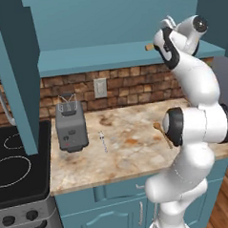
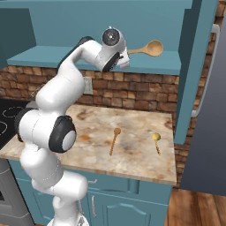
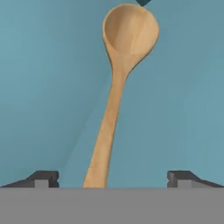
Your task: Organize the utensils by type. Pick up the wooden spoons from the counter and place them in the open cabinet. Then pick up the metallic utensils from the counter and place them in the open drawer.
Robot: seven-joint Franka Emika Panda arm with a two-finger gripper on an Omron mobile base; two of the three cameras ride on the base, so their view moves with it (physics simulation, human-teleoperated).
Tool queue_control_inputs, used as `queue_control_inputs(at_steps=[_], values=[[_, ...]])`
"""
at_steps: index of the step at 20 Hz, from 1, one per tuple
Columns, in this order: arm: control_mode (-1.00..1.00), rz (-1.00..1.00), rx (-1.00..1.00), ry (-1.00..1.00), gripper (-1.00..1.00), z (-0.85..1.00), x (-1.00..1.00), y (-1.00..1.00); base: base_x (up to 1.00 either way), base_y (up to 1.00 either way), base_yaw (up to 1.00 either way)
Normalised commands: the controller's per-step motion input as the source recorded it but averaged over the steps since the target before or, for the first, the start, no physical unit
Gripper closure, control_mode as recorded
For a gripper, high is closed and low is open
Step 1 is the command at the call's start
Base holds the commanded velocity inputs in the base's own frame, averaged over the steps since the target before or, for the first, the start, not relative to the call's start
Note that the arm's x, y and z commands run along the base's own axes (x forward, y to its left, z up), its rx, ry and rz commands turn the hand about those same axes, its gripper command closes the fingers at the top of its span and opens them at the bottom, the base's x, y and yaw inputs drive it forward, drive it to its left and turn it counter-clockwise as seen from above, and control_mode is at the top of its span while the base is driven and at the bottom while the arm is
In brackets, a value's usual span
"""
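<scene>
Big spoon on cabinet shelf, tool wide and off it

Tool (image 3: 112,180) jaws spread wide, nothing between them gripped; the two dark fingertips (image 3: 43,178) sit far apart either side of the handle end, not touching it in the hand view. Tool is up at the shelf of the open cabinet (image 2: 66,55), wrist bent toward it.

Larger wooden spoon (image 3: 118,87) lies flat on the teal shelf, bowl toward 12 o'clock, handle running down to 6 o'clock between the jaws. In the right base view same spoon (image 2: 148,48) lies on the shelf just right of the wrist, bowl at 3 o'clock end. In the left base view just its tip (image 1: 149,47) pokes out at 9 o'clock of the wrist.

Smaller wooden spoon (image 2: 114,140) flat on the surface (image 2: 137,159), bowl toward 12 o'clock, handle toward 6; in the left base view (image 1: 161,131) it is partly behind the arm's elbow.

Yellow-ended utensil (image 2: 156,142) on the surface at 3 o'clock of the small spoon, near it, apart. Thin silver utensil (image 1: 103,141) on the surface just at 3 o'clock of the grey toaster (image 1: 70,124), not touching.

Cabinet door (image 2: 196,70) swung open at the right side. Stove (image 1: 16,169) at 9 o'clock of the toaster. Brick backsplash (image 1: 133,88) behind
</scene>
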Motion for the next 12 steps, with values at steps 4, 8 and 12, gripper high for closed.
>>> queue_control_inputs(at_steps=[4, 8, 12], values=[[-1.0, 0.19, 0.0, 0.0, -1.0, 0.08, -1.0, 0.0, 0.0, 0.0, 0.0], [-1.0, 0.19, -0.07, 0.0, -1.0, 0.2, -1.0, 0.06, 0.0, 0.0, 0.0], [-1.0, 0.19, -0.17, 0.01, -1.0, 0.05, -1.0, 0.19, 0.0, 0.0, 0.0]])
